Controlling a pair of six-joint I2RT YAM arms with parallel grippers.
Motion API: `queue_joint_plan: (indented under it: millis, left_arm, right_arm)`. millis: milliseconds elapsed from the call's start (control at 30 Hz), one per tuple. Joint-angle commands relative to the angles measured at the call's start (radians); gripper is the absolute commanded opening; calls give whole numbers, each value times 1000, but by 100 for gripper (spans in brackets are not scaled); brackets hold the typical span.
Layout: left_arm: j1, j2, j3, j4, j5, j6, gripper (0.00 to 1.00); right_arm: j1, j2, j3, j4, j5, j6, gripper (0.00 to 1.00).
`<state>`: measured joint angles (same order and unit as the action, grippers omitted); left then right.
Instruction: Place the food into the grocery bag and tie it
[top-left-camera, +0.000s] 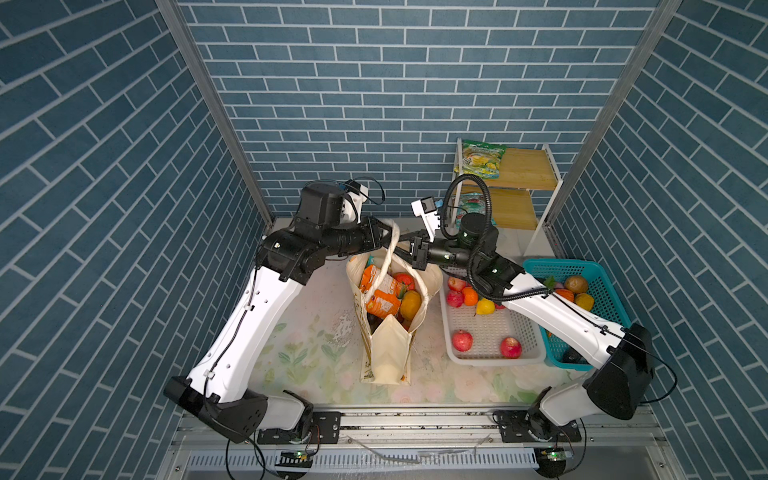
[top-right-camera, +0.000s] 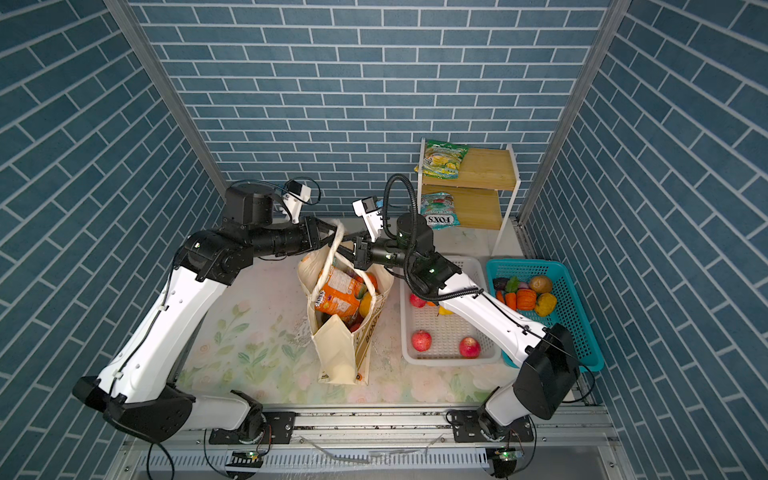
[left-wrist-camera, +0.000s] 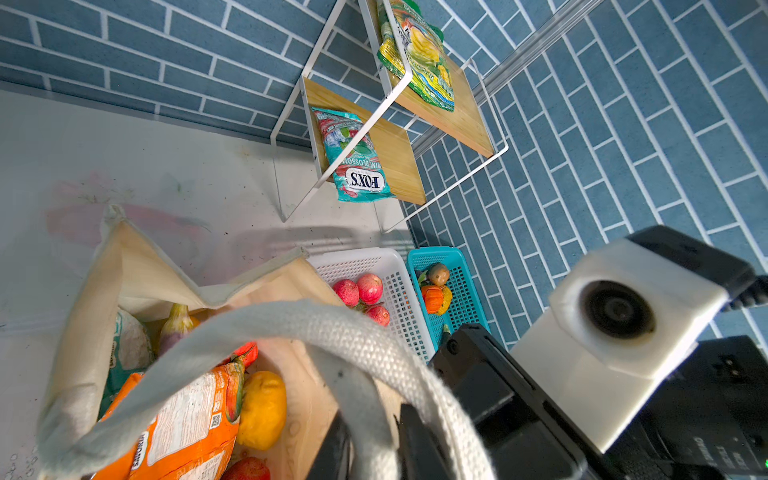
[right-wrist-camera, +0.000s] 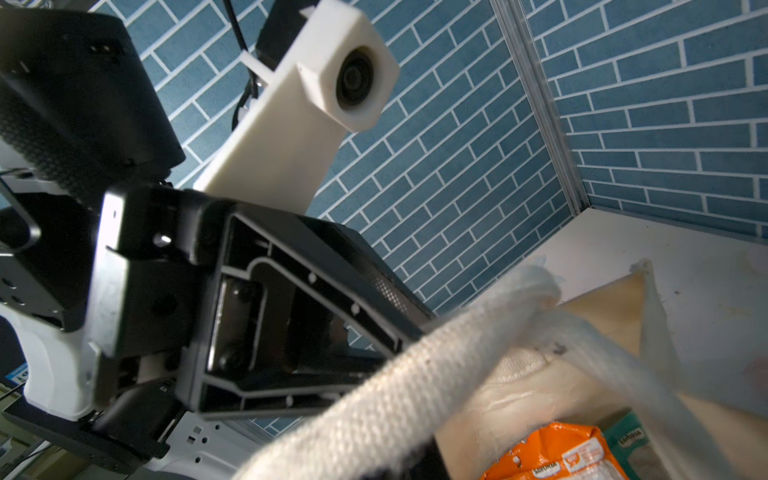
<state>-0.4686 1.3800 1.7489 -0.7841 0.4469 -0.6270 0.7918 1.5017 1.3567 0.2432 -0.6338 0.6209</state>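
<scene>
Grocery bag upright on table, mouth open; orange packet, yellow fruit inside. Strap handles raised above mouth: left claw pinching them, right claw pressed together on strap, facing it. Apples in white basket beside; teal basket further right.

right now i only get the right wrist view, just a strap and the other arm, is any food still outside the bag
Observer: Yes, the white basket holds red apples, an orange and a yellow fruit.
Operator: any packets left out
Observer: Two on the shelf rack: a green-yellow packet on top, a teal FOX'S packet lower down.
Operator: does the left gripper have a handle
Observer: Yes, in the left wrist view a strap handle runs between the left gripper fingers, which press on it.
</scene>
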Motion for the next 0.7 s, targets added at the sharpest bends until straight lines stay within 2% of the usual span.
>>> queue_joint_plan:
  millis: [0, 133, 200, 500, 667]
  left_arm:
    - [-4, -18, -19, -19, 51, 9, 15]
    - [-2, -26, 2, -34, 43, 16, 0]
    - [-1, -24, 23, -46, 35, 20, 0]
    - [14, -10, 145, -123, -1, 46, 0]
    - [16, 5, 203, -165, -7, 57, 0]
  right_arm:
    - [4, -12, 31, 33, 6, -46, 0]
    - [4, -33, 26, 10, 20, -66, 0]
    - [4, -51, 15, 1, 32, -71, 3]
    - [0, -174, -40, -152, 91, -193, 35]
    - [-20, -242, -79, -225, 123, -244, 40]
